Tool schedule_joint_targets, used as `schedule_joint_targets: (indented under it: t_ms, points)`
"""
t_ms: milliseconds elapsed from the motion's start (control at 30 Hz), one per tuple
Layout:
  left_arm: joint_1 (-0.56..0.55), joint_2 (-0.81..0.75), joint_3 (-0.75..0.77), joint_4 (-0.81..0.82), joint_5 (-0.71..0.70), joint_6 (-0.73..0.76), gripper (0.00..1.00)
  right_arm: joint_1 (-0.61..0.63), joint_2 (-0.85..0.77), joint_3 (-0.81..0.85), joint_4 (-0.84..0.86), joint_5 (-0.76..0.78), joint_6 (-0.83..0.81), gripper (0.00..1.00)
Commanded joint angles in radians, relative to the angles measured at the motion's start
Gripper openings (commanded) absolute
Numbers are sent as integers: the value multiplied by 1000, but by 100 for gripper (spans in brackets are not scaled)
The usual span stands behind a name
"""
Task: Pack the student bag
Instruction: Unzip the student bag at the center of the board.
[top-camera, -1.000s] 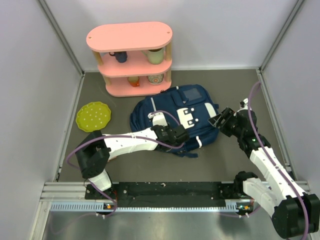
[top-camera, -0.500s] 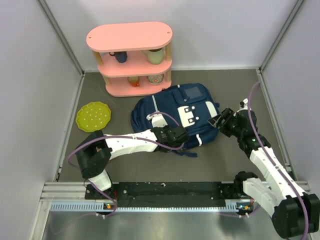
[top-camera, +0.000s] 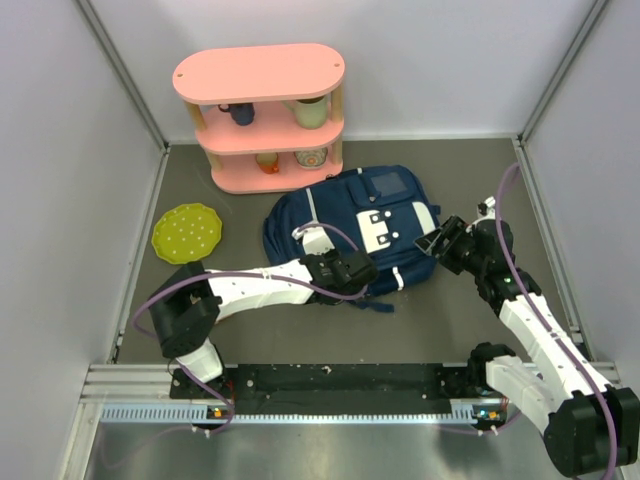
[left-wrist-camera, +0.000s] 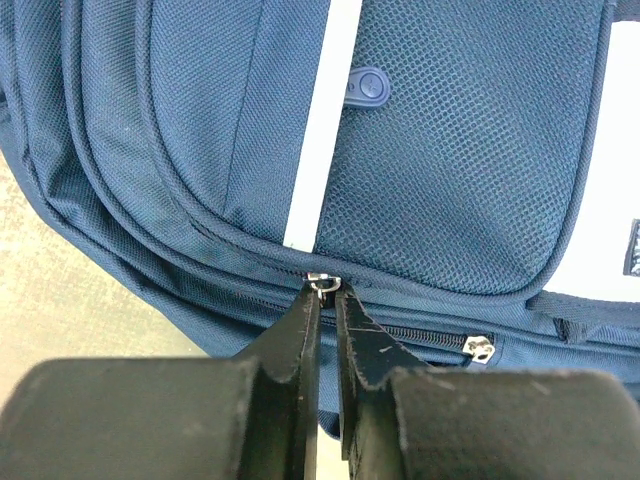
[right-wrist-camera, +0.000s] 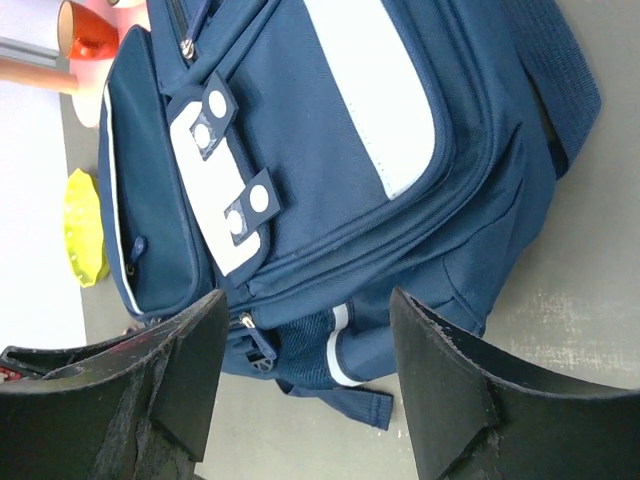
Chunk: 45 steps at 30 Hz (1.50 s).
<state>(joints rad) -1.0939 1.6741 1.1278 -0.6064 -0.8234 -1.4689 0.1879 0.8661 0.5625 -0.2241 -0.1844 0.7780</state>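
The left tool has just gone from spread to pinching the zipper pull at its tips, so unzipping can likely begin. The bag lies flat on the tabletop under it. The right tool stays spread, just beside the bag.

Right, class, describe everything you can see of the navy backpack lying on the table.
The student bag is navy woven fabric with white stripes, white square patches, a mesh side panel, zipped pockets and a strap. It lies flat, front up, on the grey table before the pink shelf. The left gripper pinches a small metal zip pull on its near side. The right gripper stands open beside it, not touching.
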Motion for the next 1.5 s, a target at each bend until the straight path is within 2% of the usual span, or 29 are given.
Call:
schedule_joint_targets:
  t_ms: [0,33,133,233,433,500,667,933,1067,1267,1367,1467]
  points:
    - [9,-92,-22,98,-34,115,0,7,5,10,52,-70,-29,65]
    - [9,-108,-49,135,16,231,0,7,8,16,57,-87,-32,65]
    - [9,-183,-139,287,137,403,0,5,36,19,86,-171,-28,66]
    - [11,-261,-238,397,232,505,0,10,60,7,132,-246,10,66]
    - [11,-335,-267,410,388,701,0,96,57,-32,206,-280,89,66]
    - [12,-349,-261,366,427,737,0,136,57,-26,213,-250,104,66]
    - [12,-410,-281,327,417,769,0,292,106,-1,242,-155,142,66]
    - [12,-422,-293,326,481,838,0,395,211,-4,387,-73,282,61]
    - [11,-422,-299,339,501,855,0,436,301,46,401,-35,303,61]
    - [12,-435,-298,346,526,884,0,456,396,86,404,52,329,54]
    - [12,-442,-299,352,546,894,0,458,399,80,417,107,331,46]
    - [11,-442,-301,356,570,901,0,456,410,89,404,140,307,31]
